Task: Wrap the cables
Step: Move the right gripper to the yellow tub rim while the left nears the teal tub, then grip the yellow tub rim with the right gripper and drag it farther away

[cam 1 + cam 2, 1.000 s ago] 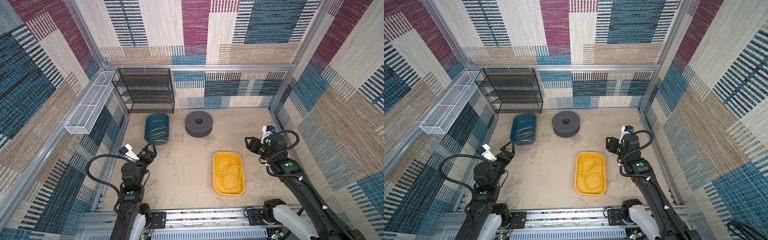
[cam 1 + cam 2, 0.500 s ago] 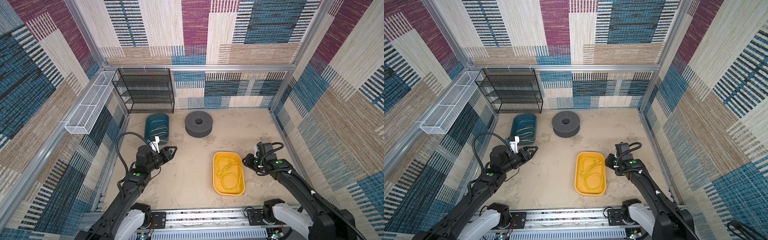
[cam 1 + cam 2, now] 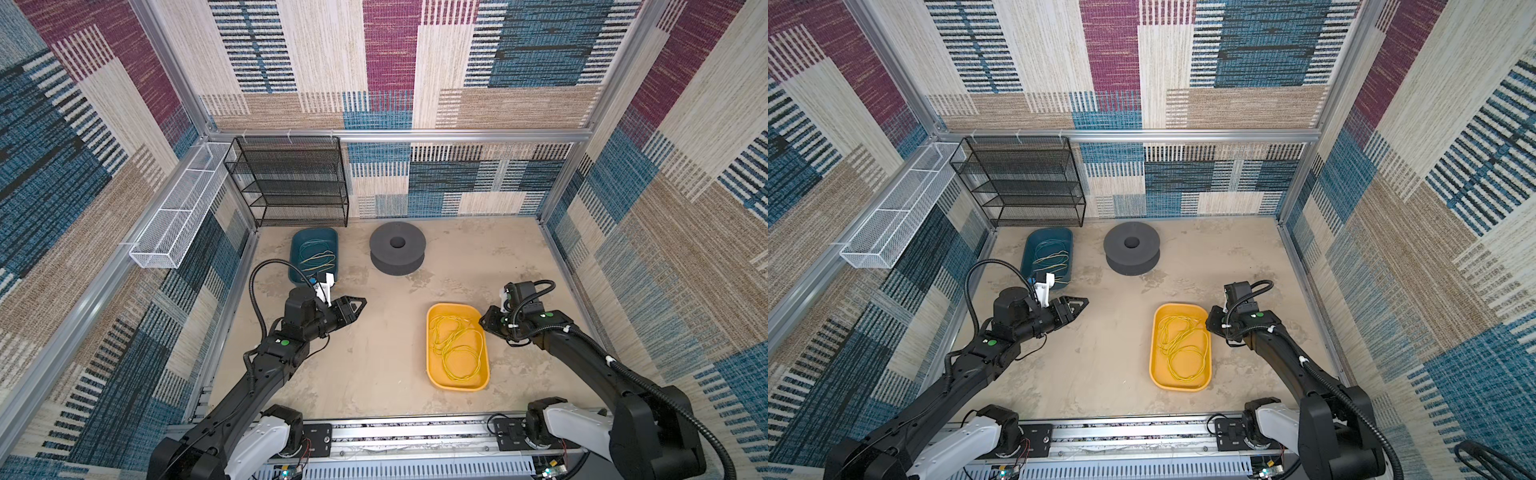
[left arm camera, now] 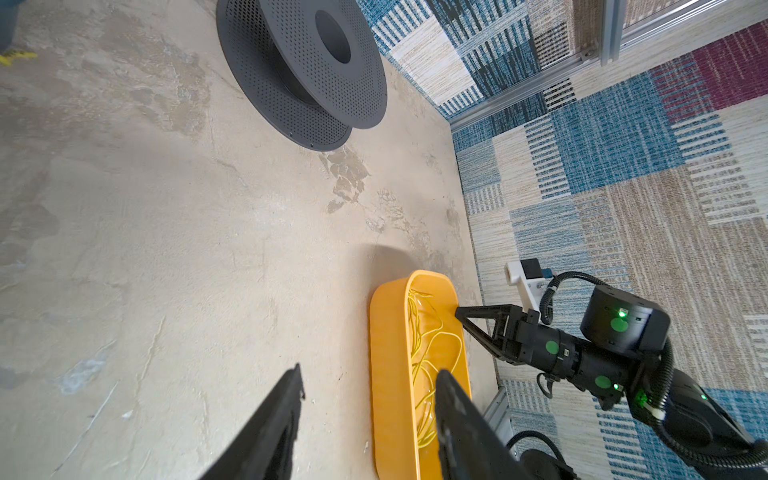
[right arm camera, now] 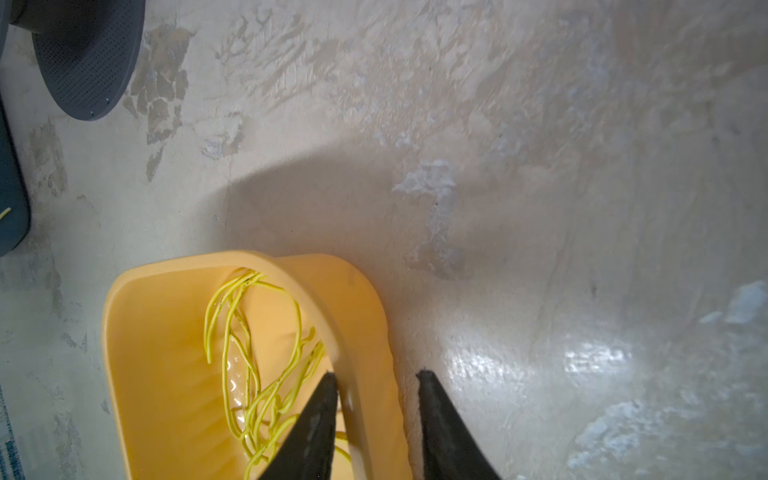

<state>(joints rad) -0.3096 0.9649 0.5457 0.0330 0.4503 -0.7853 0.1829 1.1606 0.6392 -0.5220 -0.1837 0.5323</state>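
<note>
- Lying in loose, tangled loops, the cables (image 3: 455, 349) cover the bottom of the yellow tray (image 3: 457, 385). The tray sits on the sandy table (image 3: 374, 353) on the right arm's side, and both top views show the same tangle (image 3: 1179, 345).
- A second tangle (image 3: 316, 257) of the same thin yellow wire rests in the blue tray (image 3: 313, 237), far back on the left and just in front of the black mesh rack (image 3: 291, 183).
- The dark grey spool (image 3: 397, 253) stands on one flange at the back, between the two trays and touching neither.
- The right gripper (image 3: 485, 322) is at the yellow tray's right wall, near its far corner, with its jaws parted astride that wall.
- From the right wrist view (image 5: 376, 374), one finger is inside with its tip against the rim and just beside the cables (image 5: 249, 374). The other is outside, with a sliver of table showing between it and the wall, so it clamps nothing that I can see.
- The left gripper (image 3: 360, 304) hovers over bare table just in front of the blue tray. It points toward the yellow tray, well apart from it.
- Its jaws are spread and empty, as the left wrist view (image 4: 370, 386) shows plainly.
</note>
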